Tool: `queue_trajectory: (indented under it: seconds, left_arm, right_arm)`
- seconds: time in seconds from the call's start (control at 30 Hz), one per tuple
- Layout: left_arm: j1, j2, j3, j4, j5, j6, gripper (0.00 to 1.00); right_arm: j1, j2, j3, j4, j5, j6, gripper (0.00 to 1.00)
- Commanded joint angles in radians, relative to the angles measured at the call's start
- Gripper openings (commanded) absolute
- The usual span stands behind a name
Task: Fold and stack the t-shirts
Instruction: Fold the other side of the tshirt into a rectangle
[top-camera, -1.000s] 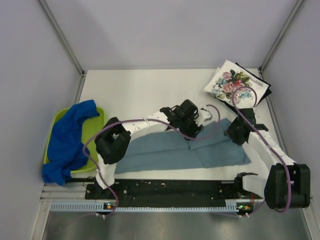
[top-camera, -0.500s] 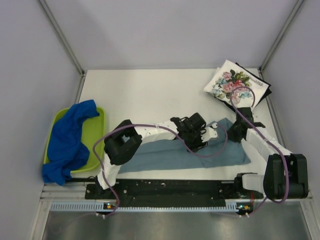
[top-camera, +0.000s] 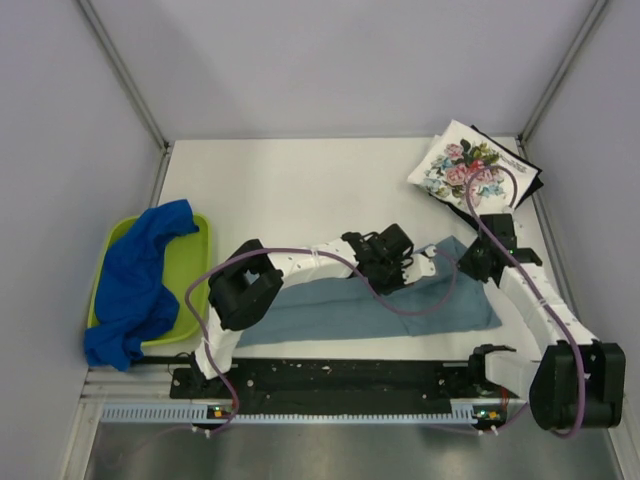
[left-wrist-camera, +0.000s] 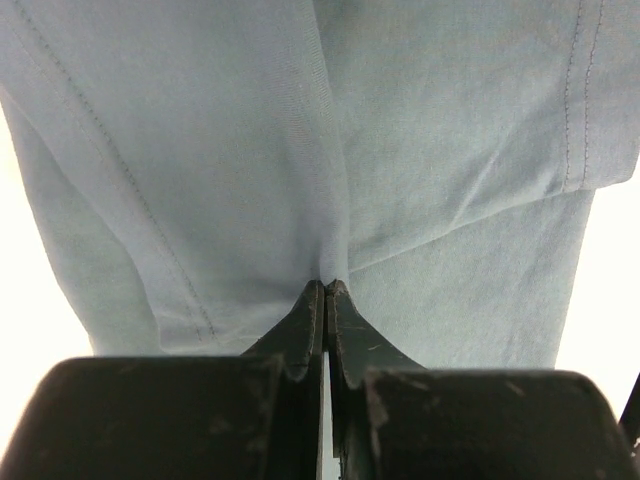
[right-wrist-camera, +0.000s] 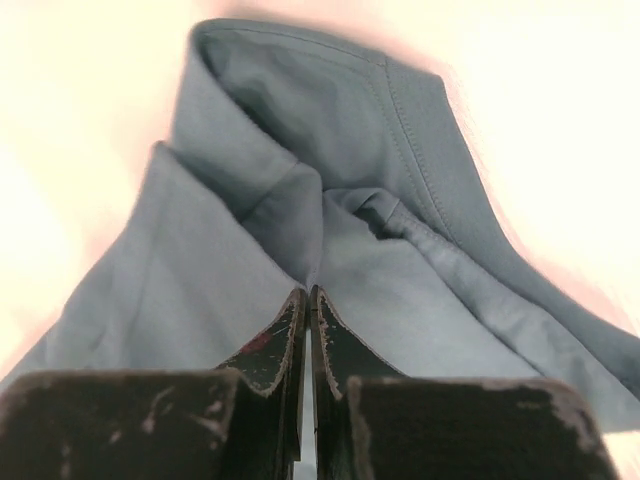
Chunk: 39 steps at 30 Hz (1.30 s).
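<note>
left jaws and right jaws both clamped on upper layer of grey-blue t-shirt (top-camera: 330, 310); cloth lies nearward, long axis along counter (top-camera: 280, 190) near edge.

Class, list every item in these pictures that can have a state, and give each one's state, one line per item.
grey-blue t-shirt: partly folded, lying flat, pinched by both grippers
left gripper: shut on the grey-blue t-shirt
right gripper: shut on the grey-blue t-shirt
royal blue t-shirt: unfolded, crumpled over the lime-green tray
floral t-shirt: folded, lying on the black t-shirt
black t-shirt: beneath the floral one, mostly hidden
</note>
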Motion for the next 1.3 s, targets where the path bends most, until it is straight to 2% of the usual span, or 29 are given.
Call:
queue_trajectory:
  seconds: [0.0, 0.2, 0.47, 0.53, 0.57, 0.63, 0.67, 0.73, 0.83, 0.93, 1.03, 1.13, 1.27]
  left_arm:
    - [0.018, -0.081, 0.036, -0.023, 0.025, 0.030, 0.00]
    - [0.026, -0.107, 0.010, -0.048, 0.094, 0.074, 0.00]
    - [0.026, -0.045, 0.024, -0.113, 0.154, 0.120, 0.00]
    - [0.025, -0.023, 0.048, -0.149, 0.172, 0.139, 0.11]
    - [0.025, -0.019, 0.056, -0.164, 0.178, 0.151, 0.24]
    - [0.026, -0.022, 0.074, -0.202, 0.195, 0.181, 0.37]
    - [0.026, -0.031, 0.085, -0.225, 0.207, 0.195, 0.46]
    - [0.028, -0.054, 0.108, -0.294, 0.226, 0.218, 0.61]
    - [0.049, -0.104, 0.134, -0.370, 0.256, 0.243, 0.63]
    - [0.122, -0.166, 0.115, -0.400, 0.244, 0.220, 0.63]
    - [0.254, -0.212, 0.052, -0.397, 0.174, 0.195, 0.60]
    - [0.401, -0.248, -0.042, -0.362, 0.085, 0.182, 0.60]
    - [0.561, -0.313, -0.201, -0.289, -0.016, 0.234, 0.62]
  right_arm:
    - [-0.003, -0.118, 0.087, -0.089, 0.029, -0.063, 0.00]
    - [-0.003, -0.175, 0.001, -0.135, -0.080, 0.022, 0.00]
    - [-0.004, -0.187, -0.134, -0.122, 0.018, 0.099, 0.00]
    - [-0.003, -0.192, -0.137, -0.122, 0.033, 0.109, 0.00]
    - [-0.003, -0.192, -0.137, -0.122, 0.047, 0.109, 0.01]
    - [-0.003, -0.198, -0.137, -0.125, 0.066, 0.110, 0.23]
    - [-0.003, -0.205, -0.131, -0.128, 0.066, 0.113, 0.34]
    - [-0.002, -0.225, -0.107, -0.128, 0.063, 0.116, 0.42]
    - [-0.003, -0.226, -0.039, -0.082, 0.069, 0.060, 0.44]
    - [-0.003, -0.161, 0.028, -0.024, 0.060, -0.020, 0.44]
    - [-0.003, -0.036, 0.091, 0.007, 0.053, -0.086, 0.48]
    - [-0.003, 0.095, 0.155, 0.023, 0.090, -0.144, 0.54]
    - [-0.003, 0.241, 0.212, 0.070, 0.112, -0.221, 0.54]
